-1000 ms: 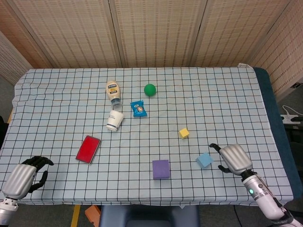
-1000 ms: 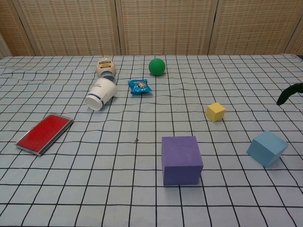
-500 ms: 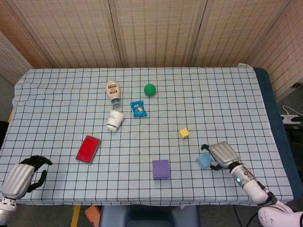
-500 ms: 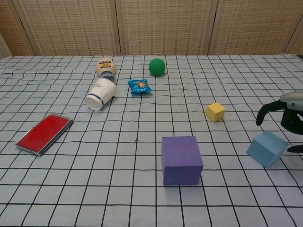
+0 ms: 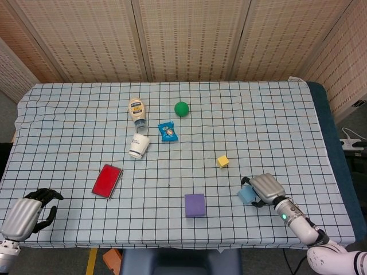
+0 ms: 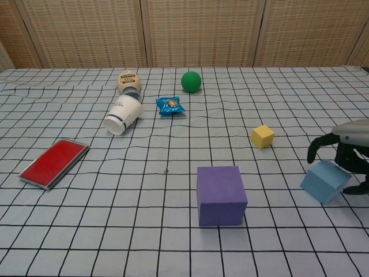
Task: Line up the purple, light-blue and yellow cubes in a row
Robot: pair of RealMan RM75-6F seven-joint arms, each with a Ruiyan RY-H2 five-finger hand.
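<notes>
right hand fingers (image 6: pixel 316 146): dark fingertips spread and curled down around the light-blue cube (image 6: pixel 324 181); whether they already touch its sides I can't tell, so grip not confirmed.
right hand (image 5: pixel 267 187): over the right side of the cube, palm shell facing up in head view; nothing lifted.
light-blue cube: on the tabletop (image 5: pixel 258 120), near front right, turned askew to the grid lines, partly under the hand.
left hand (image 5: pixel 26 213): front-left corner of the tabletop, fingers loosely curled, holds nothing, well apart from all cubes.
purple cube (image 6: pixel 221 195): front centre, sits square, well left of the light-blue one.
yellow cube (image 6: pixel 262 136): further back, between the other two in left-right terms, out of line.
step in hand: judged as closing on the light-blue cube to move it.
how to do it well: settle fingers on opposite flat faces, not on corners, since the cube sits rotated; close evenly so it does not twist or squirt out; lift just clear, square it to the grid, set it level with the purple cube.
risk: foam-looking cube probably light, a one-sided push may skid it toward the edge.
clutter: red case (image 5: pixel 107 180), cup (image 5: pixel 139 145), bottle (image 5: pixel 137 111), blue packet (image 5: pixel 168 132), green ball (image 5: pixel 182 108), all far from the working area.
</notes>
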